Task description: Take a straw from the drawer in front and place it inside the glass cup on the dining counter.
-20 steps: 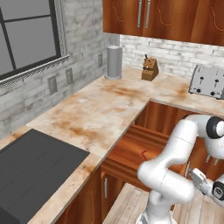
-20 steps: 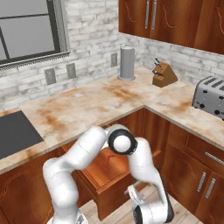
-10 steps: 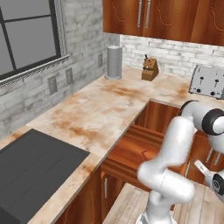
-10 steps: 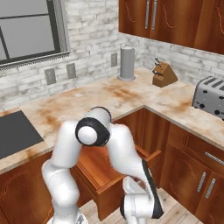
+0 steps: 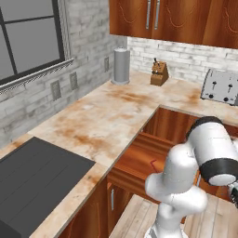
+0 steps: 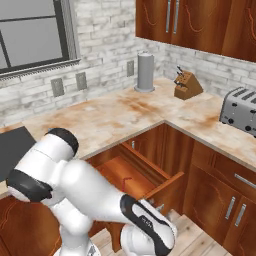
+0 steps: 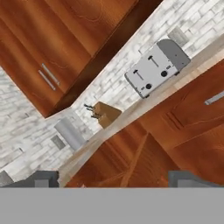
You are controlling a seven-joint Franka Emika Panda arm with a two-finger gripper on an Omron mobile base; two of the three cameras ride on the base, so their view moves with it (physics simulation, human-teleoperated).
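Note:
The reddish-brown drawer (image 5: pixel 137 160) (image 6: pixel 117 172) stands pulled open under the corner of the counter. A thin red straw (image 5: pixel 152 163) lies on its floor, partly hidden behind my arm. In the hand view my gripper (image 7: pixel 116 180) is open, with its two dark fingertips (image 7: pixel 43 178) far apart and nothing between them. It looks across the lower cabinets toward the back wall. The glass cup and the dining counter are out of view.
On the marble counter (image 5: pixel 107 116) stand a grey paper-towel roll (image 5: pixel 122 66), a wooden knife block (image 5: pixel 159 74) and a silver toaster (image 5: pixel 221 86). A black cooktop (image 5: pixel 32 179) lies at the left. Wall cabinets (image 6: pixel 200 25) hang above, and lower cabinet doors (image 6: pixel 225 200) stand at the right.
The jaws have opened wide. The arm has swung round, its elbow coming nearer the cameras and the hand dropping out of the lower right of the left base view.

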